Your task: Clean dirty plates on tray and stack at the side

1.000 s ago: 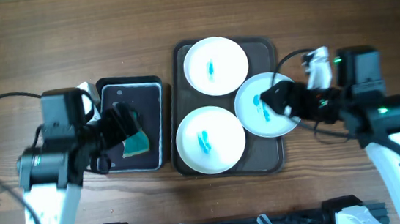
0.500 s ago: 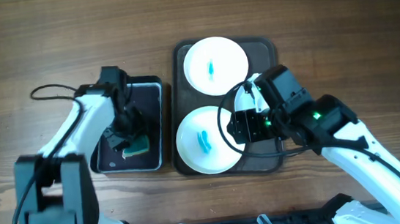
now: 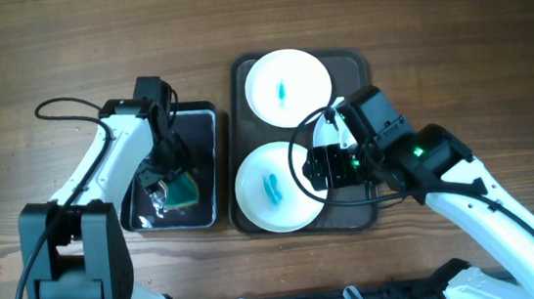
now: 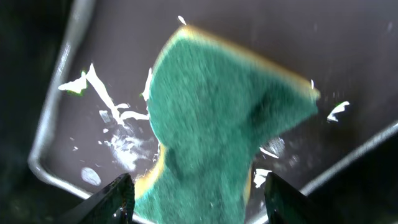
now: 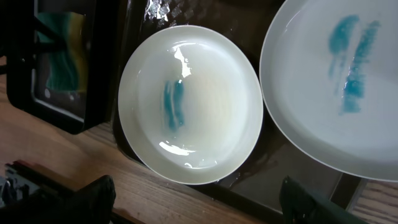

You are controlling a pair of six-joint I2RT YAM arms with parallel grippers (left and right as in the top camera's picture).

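A dark tray (image 3: 352,63) holds white plates with blue smears. One plate (image 3: 287,89) lies at the back and one (image 3: 271,190) at the front left. A third is mostly hidden under my right arm and shows in the right wrist view (image 5: 336,93). My right gripper (image 3: 320,169) hovers open and empty over the tray, by the right edge of the front-left plate (image 5: 189,102). My left gripper (image 3: 158,189) is open, its fingers (image 4: 202,208) on either side of a green sponge (image 4: 211,118) in a small black tray (image 3: 196,122).
White foam and water drops (image 4: 118,134) lie on the small tray's floor beside the sponge. The sponge also shows in the right wrist view (image 5: 62,43). Bare wooden table (image 3: 452,33) surrounds both trays. Cables trail behind both arms.
My right arm has swung in over the tray and now covers the right plate. My left arm has reached over the small tray and lowered onto the sponge.
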